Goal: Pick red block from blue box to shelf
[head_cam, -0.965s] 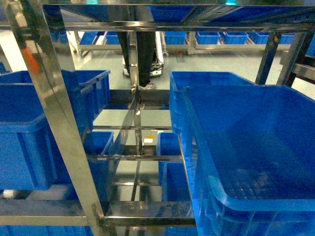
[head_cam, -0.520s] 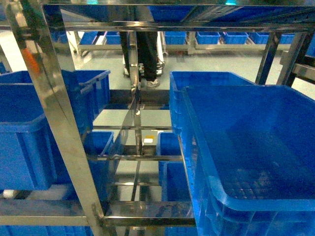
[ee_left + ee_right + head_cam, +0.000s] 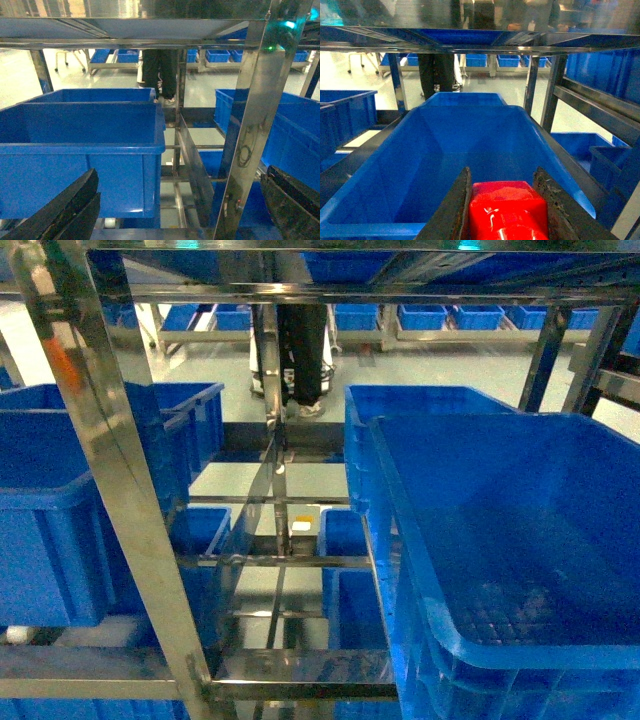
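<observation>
The glossy red block [image 3: 507, 210] sits clamped between the two dark fingers of my right gripper [image 3: 503, 175], which is shut on it. It hangs over the near rim of a royal-blue crate [image 3: 445, 150] standing on the shelf [image 3: 470, 48]. My left gripper [image 3: 181, 175] is open with nothing between its fingers [image 3: 75, 205], facing a steel post of the shelf [image 3: 255, 115] and another crate [image 3: 85, 150]. Neither gripper shows in the head view, which looks into the shelf [image 3: 110, 470]. The blue boxes are in view.
Royal-blue crates fill the shelf tiers: a large empty one on the right [image 3: 520, 540] and one on the left [image 3: 60, 500]. A gap with cross rails [image 3: 280, 560] runs between them. A person's legs [image 3: 300, 350] stand on the floor beyond the shelf.
The person's legs behind the shelf have shifted a little to the right. The shelf and crates look the same in the head view.
</observation>
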